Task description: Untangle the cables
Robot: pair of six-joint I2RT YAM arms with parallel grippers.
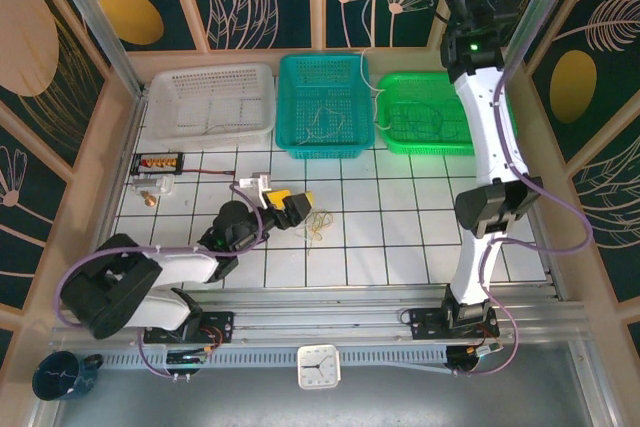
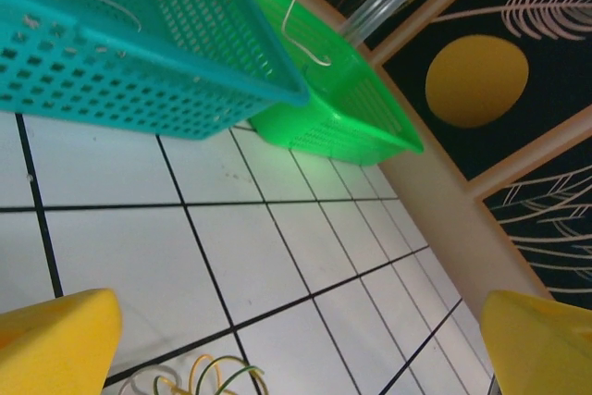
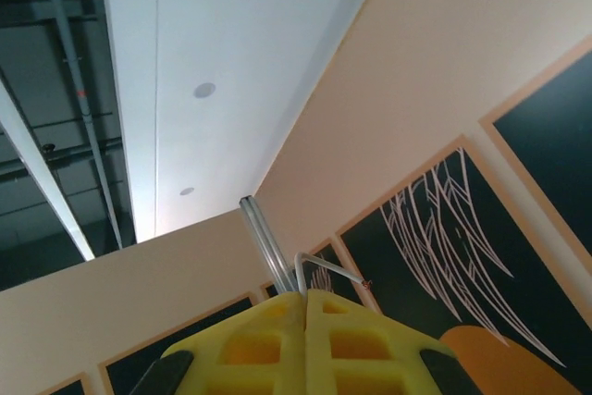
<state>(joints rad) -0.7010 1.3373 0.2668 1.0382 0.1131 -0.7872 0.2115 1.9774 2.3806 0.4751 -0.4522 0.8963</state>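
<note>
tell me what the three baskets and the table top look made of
White basket, teal basket, green basket: moulded plastic, slightly glossy; uniform colour and perforated grid walls. Table top: white square tiles with dark joints, smooth; possibly ceramic, possibly a printed sheet.

Left arm (image 1: 150, 282) lying low, folding at elbow, forearm reaching forward and right over table. Left claw (image 1: 296, 203) hovering well above table, jaws standing wide apart. Yellow fingers (image 2: 55, 344) sitting at both lower corners of wrist view, gripping nothing.

Right arm (image 1: 488, 137) standing tall, upper link rising from base, forearm stretching up toward far side, wrist pointing upward. Right claw (image 3: 305, 312) pressing its fingers together, thin whitish cable (image 3: 324, 268) poking out from seam at tips.
</note>
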